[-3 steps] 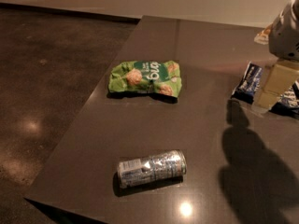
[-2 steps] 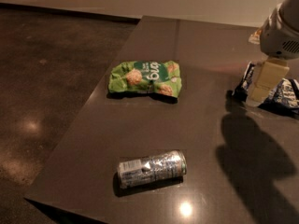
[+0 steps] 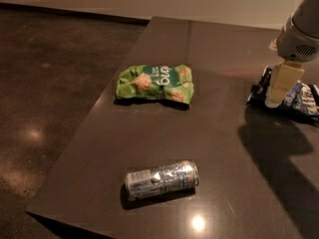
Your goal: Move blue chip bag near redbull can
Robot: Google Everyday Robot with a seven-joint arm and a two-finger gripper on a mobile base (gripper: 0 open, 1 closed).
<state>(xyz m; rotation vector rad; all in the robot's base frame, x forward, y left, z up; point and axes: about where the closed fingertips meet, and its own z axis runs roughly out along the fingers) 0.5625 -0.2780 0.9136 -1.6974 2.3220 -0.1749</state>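
The blue chip bag (image 3: 300, 96) lies crumpled at the table's far right, partly cut off by the picture's edge. My gripper (image 3: 277, 94) comes down from the upper right and stands over the bag's left part, hiding its middle. The redbull can (image 3: 161, 179), silver and dented, lies on its side near the table's front edge, well to the left of the bag and far from my gripper.
A bright green snack bag (image 3: 155, 83) lies near the left edge of the dark table (image 3: 214, 49). The table's left edge runs diagonally, with dark floor (image 3: 50, 83) beyond it. The arm's shadow falls at the front right.
My gripper has shifted left over the blue chip bag, so more of the bag shows to its right. The can and the green bag have not moved.
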